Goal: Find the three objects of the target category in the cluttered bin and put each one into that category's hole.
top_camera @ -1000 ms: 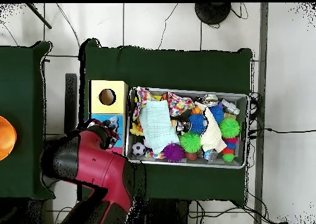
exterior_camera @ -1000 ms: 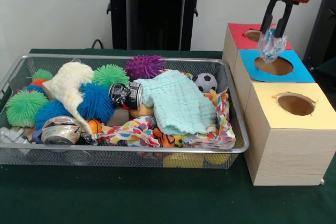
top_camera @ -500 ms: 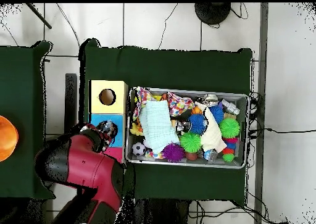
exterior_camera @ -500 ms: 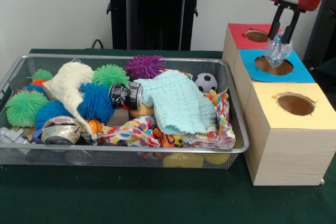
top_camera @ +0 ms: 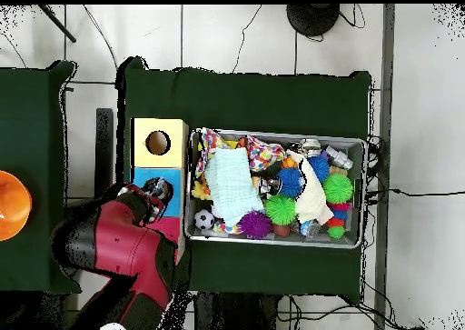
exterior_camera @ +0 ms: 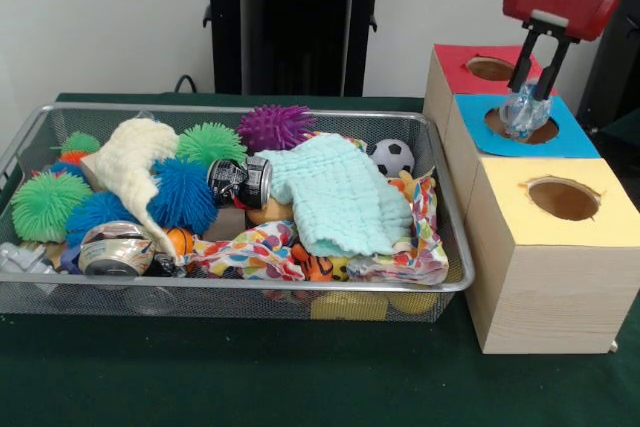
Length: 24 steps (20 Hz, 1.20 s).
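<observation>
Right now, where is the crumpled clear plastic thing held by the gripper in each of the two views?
Front view: the crumpled clear plastic piece hangs in the gripper at the blue box's hole, upper right.
Overhead view: it shows at the arm's tip over the blue box, left of the wire bin.
Shared landmark: the yellow box beside the blue one.

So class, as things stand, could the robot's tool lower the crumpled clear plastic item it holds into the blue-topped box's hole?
Probably yes: the tool holds the crumpled clear plastic item right over the blue-topped box's hole, with nothing between.
</observation>
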{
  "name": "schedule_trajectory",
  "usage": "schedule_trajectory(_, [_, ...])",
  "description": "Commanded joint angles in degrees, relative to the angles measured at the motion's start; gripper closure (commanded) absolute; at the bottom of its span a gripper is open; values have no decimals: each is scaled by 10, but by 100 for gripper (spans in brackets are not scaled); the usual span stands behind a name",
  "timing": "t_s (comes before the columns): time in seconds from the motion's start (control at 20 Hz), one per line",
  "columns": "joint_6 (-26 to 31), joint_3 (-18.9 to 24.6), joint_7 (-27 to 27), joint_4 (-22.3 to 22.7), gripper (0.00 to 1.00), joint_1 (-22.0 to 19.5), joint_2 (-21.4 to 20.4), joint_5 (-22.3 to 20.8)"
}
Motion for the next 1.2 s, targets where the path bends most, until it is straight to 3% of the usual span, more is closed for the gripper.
schedule_trajectory(0.05, [-33, 9, 161, -18, 0, 8, 47, 20])
schedule_trajectory(0.25, [-21, 22, 158, -15, 0, 1, 32, 25])
schedule_trajectory(0.55, [172, -39, 174, -59, 0, 20, -20, 3])
schedule_trajectory(0.85, [259, -58, 127, -68, 0, -3, -70, -27])
schedule_trajectory(1.05, [221, -61, 85, -45, 0, -23, -89, -42])
schedule_trajectory(1.2, [144, -23, 28, 2, 0, -65, -113, -52])
